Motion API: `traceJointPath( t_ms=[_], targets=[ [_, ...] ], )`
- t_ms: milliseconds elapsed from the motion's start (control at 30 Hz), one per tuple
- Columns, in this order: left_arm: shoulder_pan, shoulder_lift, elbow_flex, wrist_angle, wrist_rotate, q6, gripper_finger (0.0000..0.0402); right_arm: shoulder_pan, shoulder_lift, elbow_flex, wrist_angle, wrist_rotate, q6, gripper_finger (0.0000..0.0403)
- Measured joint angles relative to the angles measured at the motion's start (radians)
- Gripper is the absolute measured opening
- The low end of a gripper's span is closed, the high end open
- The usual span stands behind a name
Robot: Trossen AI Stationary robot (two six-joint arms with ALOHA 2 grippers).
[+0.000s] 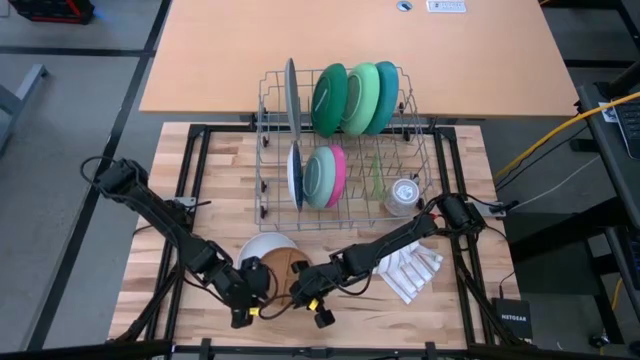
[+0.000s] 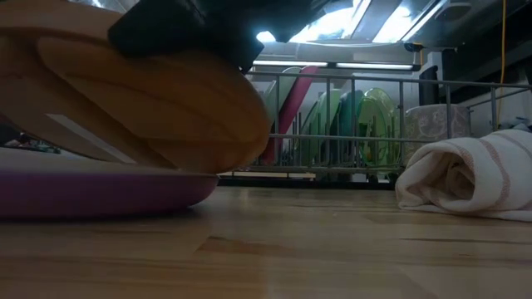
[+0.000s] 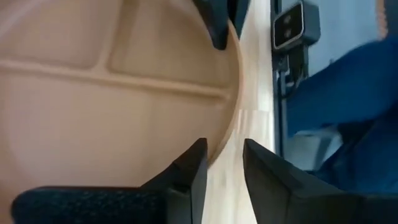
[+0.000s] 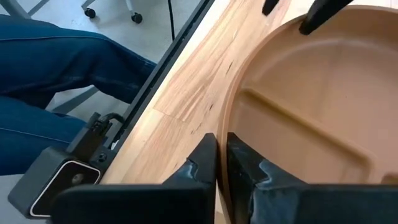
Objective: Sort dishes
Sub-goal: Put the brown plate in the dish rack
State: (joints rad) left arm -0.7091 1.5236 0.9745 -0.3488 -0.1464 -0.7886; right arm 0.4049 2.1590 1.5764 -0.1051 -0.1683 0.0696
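Brown divided plastic plate (image 1: pixel 283 272): we see the right tool (image 4: pixel 222 163) pinching its rim, the left tool (image 3: pixel 224 163) parted around it; tilted, it could slip onto the worktop (image 1: pixel 460 290).

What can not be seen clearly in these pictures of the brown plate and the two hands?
- High view: most of the brown plate is covered by both arms; its contact with the white dish is hidden.
- Low view: a dark arm part at the top edge hides the grip; the purple dish is cut off at the side.
- Left wrist view: the left hand straddles the rim, open.
- Right wrist view: the right hand pinches the rim; the plate's far side is out of frame.
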Motion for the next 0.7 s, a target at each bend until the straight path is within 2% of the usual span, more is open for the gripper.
traceJointPath(
  t_ms=[100,367,533,700],
  targets=[
    [0.012,-0.025,0.012,-0.005,0.011,-0.065,0.0096,0.000,0.000,0.000,-0.003,0.001,0.004,0.0019],
    [0.003,-0.118,0.052,-0.004,-0.023,0.057,0.0097,0.011,0.000,0.029,-0.031,0.004,0.062,0.0016],
    [-0.020,-0.173,0.053,-0.062,-0.114,0.090,0.0098,0.020,0.000,0.126,-0.137,0.063,0.061,0.0017],
    [-0.040,-0.244,0.053,-0.168,-0.237,0.059,0.0098,0.020,0.000,0.246,-0.238,0.088,0.064,0.0018]
  ],
)
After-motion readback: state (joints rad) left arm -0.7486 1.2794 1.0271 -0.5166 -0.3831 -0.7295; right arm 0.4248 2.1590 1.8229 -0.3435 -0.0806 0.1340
